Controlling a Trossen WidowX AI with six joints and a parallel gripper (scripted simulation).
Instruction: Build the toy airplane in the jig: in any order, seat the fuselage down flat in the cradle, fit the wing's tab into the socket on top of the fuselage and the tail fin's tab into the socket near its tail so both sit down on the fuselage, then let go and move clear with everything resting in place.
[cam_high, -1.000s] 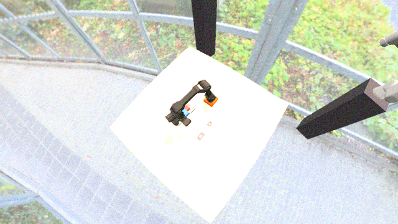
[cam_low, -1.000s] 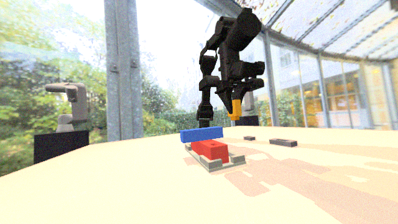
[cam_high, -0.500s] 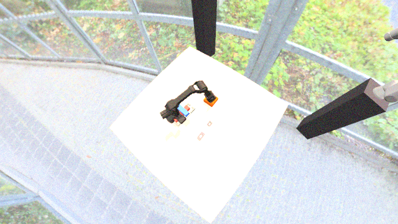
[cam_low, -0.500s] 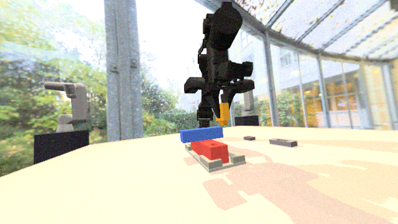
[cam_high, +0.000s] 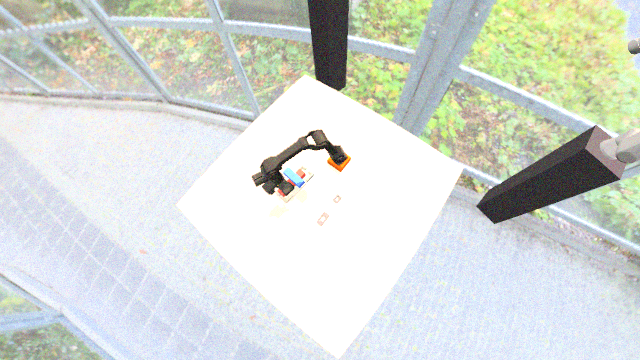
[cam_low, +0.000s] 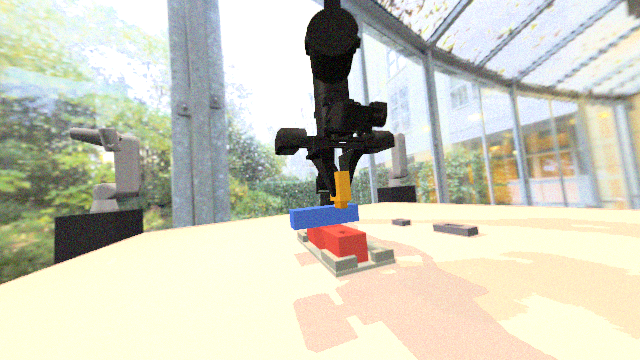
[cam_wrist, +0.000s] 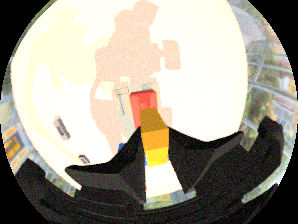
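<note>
Yellow block-shaped tail fin (cam_low: 342, 187) (cam_wrist: 154, 136), pinched in the nearly closed black gripper (cam_low: 334, 192) (cam_wrist: 149, 127), above the long red block fuselage (cam_low: 345, 239) (cam_wrist: 144, 102).

Bright yellow-orange on the tail fin (cam_low: 342, 187) (cam_wrist: 155, 135); plain blue on the wing (cam_low: 324, 216) (cam_high: 293, 177); solid red on the fuselage (cam_low: 346, 241) (cam_wrist: 143, 102); grey on the jig (cam_low: 340, 265). Black all over the hand (cam_low: 337, 185) (cam_wrist: 161, 150). Pale cream with pinkish patches across the bench (cam_low: 200, 300) (cam_wrist: 200, 75) (cam_high: 350, 280).

A glasshouse-like room or conservatory is suggested by the tall windows (cam_low: 400, 100) set between grey metal posts (cam_low: 196, 115) (cam_high: 445, 55). Greenery (cam_low: 50, 165) (cam_high: 540, 60) is seen outside, and a glazed, sloping roof (cam_low: 525, 35) is carried on metal bars.
</note>
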